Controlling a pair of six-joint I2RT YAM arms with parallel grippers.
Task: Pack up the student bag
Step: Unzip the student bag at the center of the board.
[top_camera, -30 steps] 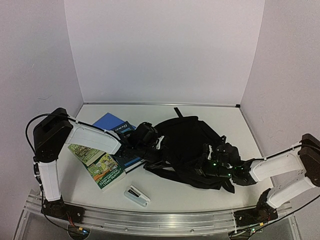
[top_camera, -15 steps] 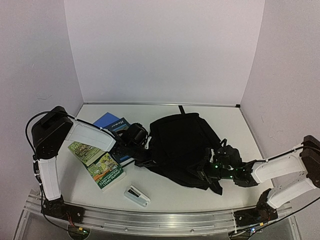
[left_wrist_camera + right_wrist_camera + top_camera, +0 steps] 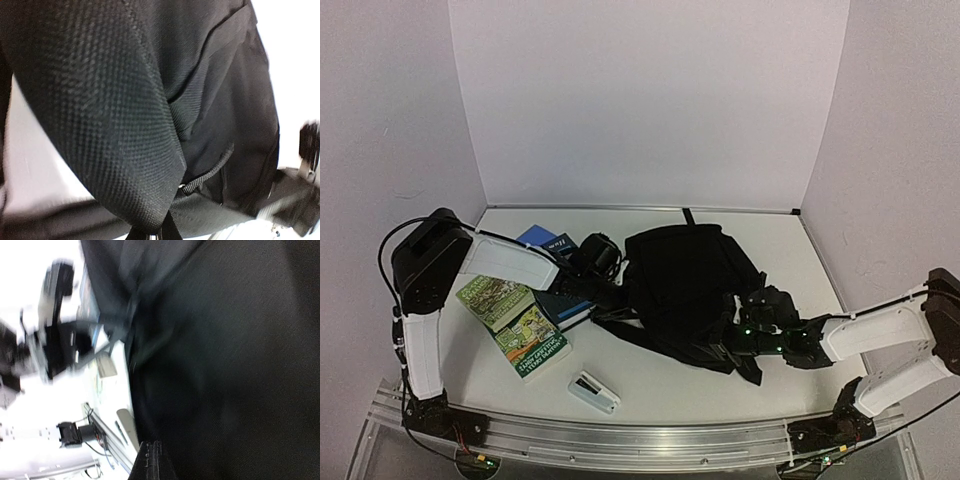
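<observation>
The student bag, a large black fabric backpack, lies in the middle of the table with its top loop toward the back wall. My left gripper is at the bag's left edge. In the left wrist view its closed tips pinch a fold of the bag's woven fabric. My right gripper is at the bag's near right corner. Seen from the right wrist, that gripper is closed against the blurred black bag cloth. Straps trail from the near edge.
A green illustrated book lies at the left, next to a dark blue book and a lighter blue one partly under my left arm. A small grey and white case sits near the front rail.
Both grippers have kept their hold while the bag stayed in much the same place. My left gripper has drawn back to the left, and the right has moved slightly left.
</observation>
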